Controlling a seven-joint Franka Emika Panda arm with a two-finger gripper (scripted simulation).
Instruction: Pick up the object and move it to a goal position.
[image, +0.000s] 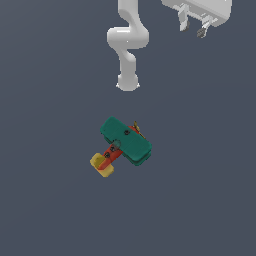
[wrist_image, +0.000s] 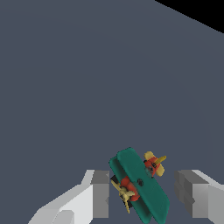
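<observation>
- The object (image: 125, 142) lay near the middle of the exterior view, on the plain grey-blue floor (image: 45, 200), with nothing touching it.
- Its teal-green slab (image: 126, 140) ran on a slant from the upper left toward the lower right of that frame, with dark screw heads on its top face.
- A red-orange stem (image: 112, 154) came out from under the slab toward the lower left and ended in a yellow block (image: 102, 165), the part of the toy lowest in the frame.
- A small yellow piece (image: 136, 127) stuck out at the slab's upper right edge; it was too small to make out its shape in that view.
- The white arm (image: 128, 42) stood in the upper middle of the exterior view, and the gripper (image: 194, 26) hung at the upper right, well apart from the object.
- In the exterior view the two fingers (image: 184, 21) stood apart with nothing between them, so the jaws were wide and held nothing.
- In the wrist view the object (wrist_image: 140, 186) showed between the two grey fingertips (wrist_image: 100, 192), with a gap on each side and no contact.
- There the slab appeared tilted, with red and yellow parts (wrist_image: 154, 163) showing on both sides of it.
- A black wedge (wrist_image: 201, 11) cut the upper right corner of the wrist view, past the edge of the floor.
</observation>
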